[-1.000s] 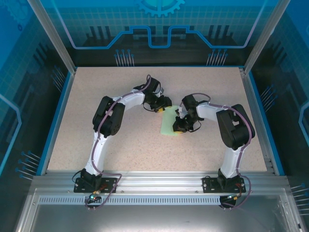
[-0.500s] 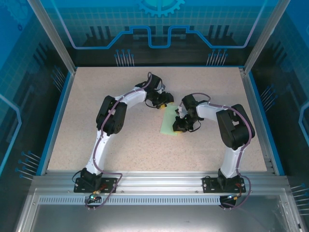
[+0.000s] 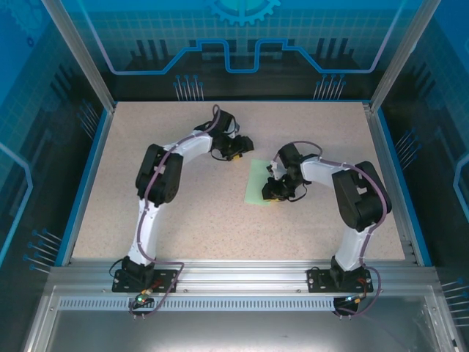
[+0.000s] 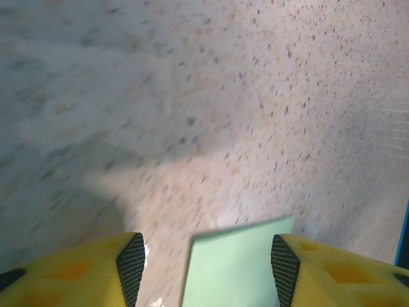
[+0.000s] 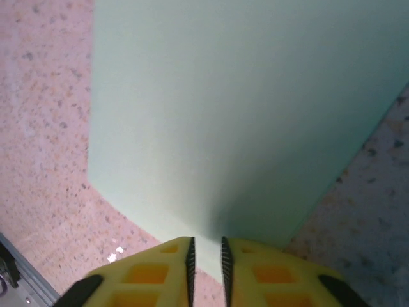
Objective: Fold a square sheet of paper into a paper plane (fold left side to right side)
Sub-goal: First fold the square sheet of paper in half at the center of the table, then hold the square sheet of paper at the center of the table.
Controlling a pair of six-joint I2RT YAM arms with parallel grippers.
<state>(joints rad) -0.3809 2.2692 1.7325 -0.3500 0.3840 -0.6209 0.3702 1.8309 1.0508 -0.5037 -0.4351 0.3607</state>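
L gripper [image 4: 206, 259] is partly open; sheet of paper [image 4: 239, 256] shows past its fingers, blurred, lower part cut off. R gripper [image 5: 207, 252] jaws are narrow at the paper's near edge, can't tell if pinching.

From overhead I see a speckled beige table [image 3: 220, 227] with the square sheet of paper [image 3: 256, 183] near its centre, showing as a narrow pale green rectangle. The right gripper [image 3: 272, 193] sits on the sheet's right side; its jaws look too small to judge. The left gripper [image 3: 236, 151] hangs apart, nearer the far edge.
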